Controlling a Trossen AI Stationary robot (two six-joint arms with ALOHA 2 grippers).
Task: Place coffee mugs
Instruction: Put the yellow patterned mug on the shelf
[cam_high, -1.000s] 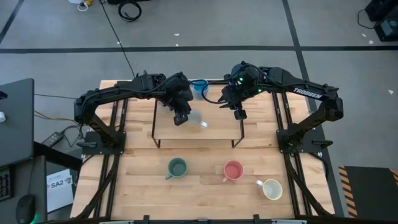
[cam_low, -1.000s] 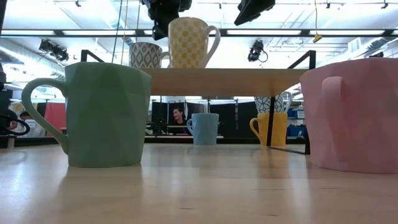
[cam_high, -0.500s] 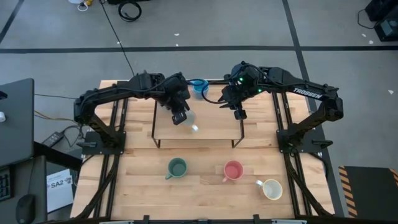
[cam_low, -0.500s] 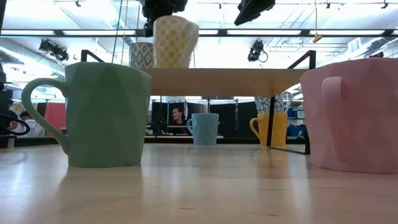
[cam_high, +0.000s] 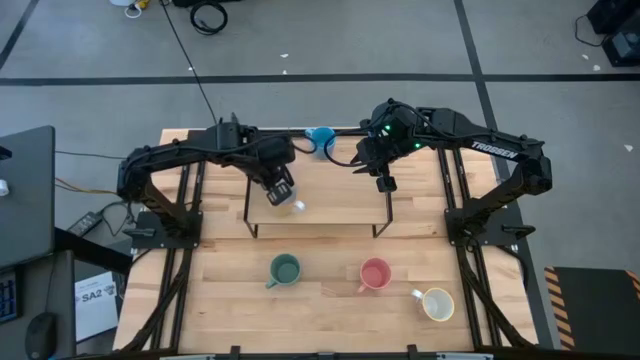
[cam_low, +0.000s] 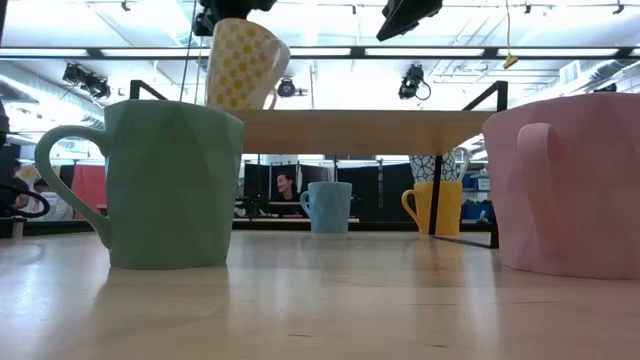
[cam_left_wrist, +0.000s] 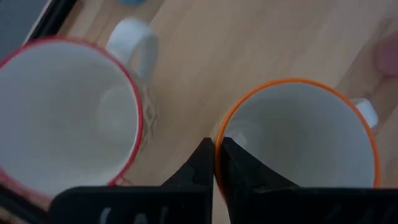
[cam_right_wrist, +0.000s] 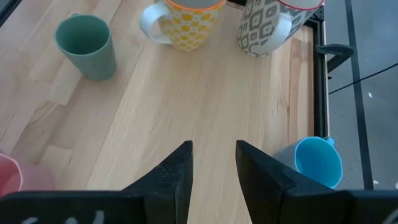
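Ceramic, the yellow-patterned white mug (cam_low: 240, 63) looks rigid, slick and breakable. Left hand (cam_left_wrist: 214, 163) pinches its rim, tilting it. Right hand (cam_right_wrist: 213, 163) hovers, parted and empty.

Bright, even ceiling light surrounds me; strip lamps (cam_low: 320, 52) glare in the low view. Shadows stay soft. Near my left wrist, the mug rims (cam_left_wrist: 292, 84) blur.

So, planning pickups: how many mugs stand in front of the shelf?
3: green mug left, pink mug middle, cream mug right, nearest the front edge. None look hidden there.
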